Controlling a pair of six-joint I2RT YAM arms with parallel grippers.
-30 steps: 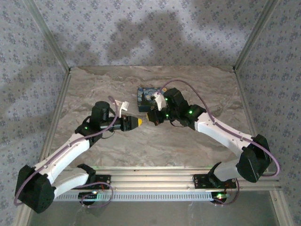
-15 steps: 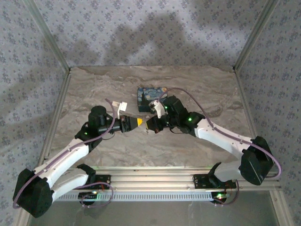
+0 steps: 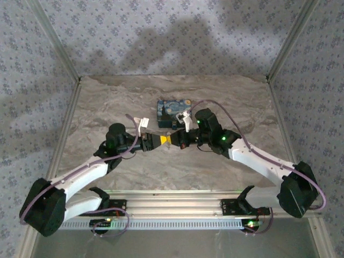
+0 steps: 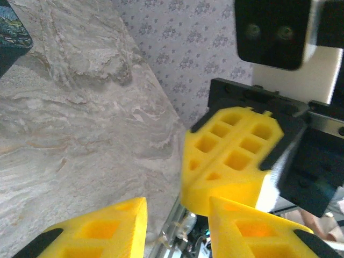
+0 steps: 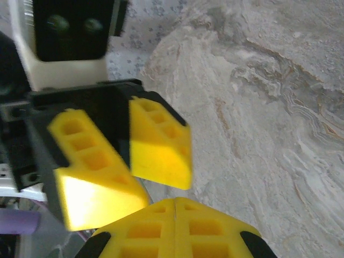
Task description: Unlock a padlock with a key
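2 grid-celled wedges: left gripper (image 3: 160, 140), right gripper (image 3: 172, 139).

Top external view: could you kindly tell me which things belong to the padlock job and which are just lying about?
Job: left gripper, fingers apart; right gripper, shut, facing it closely.
Lying about: swirl-painted box on the table, beyond the grippers.

Soft bright light, broad shadows on the back wall (image 3: 161, 43), near fingers (image 5: 161, 145) blurred.

Box (image 3: 173, 112) on table (image 3: 102, 107), behind left fingers (image 3: 160, 140), right fingers (image 3: 170, 139).
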